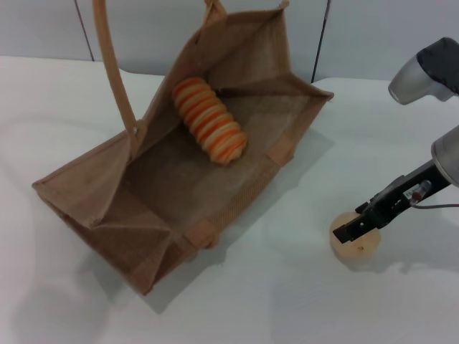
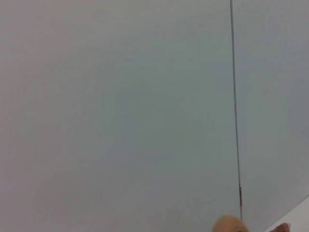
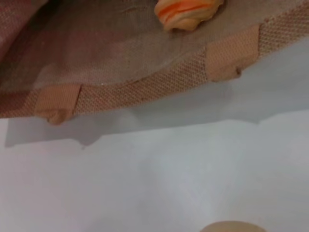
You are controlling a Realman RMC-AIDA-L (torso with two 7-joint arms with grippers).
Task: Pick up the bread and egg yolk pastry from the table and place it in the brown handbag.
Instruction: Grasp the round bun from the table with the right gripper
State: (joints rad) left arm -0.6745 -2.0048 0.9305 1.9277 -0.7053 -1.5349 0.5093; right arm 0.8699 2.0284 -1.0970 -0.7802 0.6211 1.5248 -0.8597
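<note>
The brown handbag [image 1: 107, 186] lies open on the white table, its mouth facing me. The bread [image 1: 209, 120], striped orange and cream, lies inside it on the bag's inner wall; its end also shows in the right wrist view [image 3: 188, 12]. The egg yolk pastry [image 1: 356, 247], a pale round ball, sits on the table to the right of the bag. My right gripper [image 1: 356, 229] is down at the pastry, right over its top. In the right wrist view only the pastry's top edge [image 3: 231, 227] shows, with the bag's rim [image 3: 145, 89] beyond it. The left gripper is out of view.
One tan strap handle [image 1: 115, 72] stands up from the bag's left side. The white table [image 1: 287, 301] stretches in front of the bag and to its left. A grey wall [image 2: 120, 106] fills the left wrist view.
</note>
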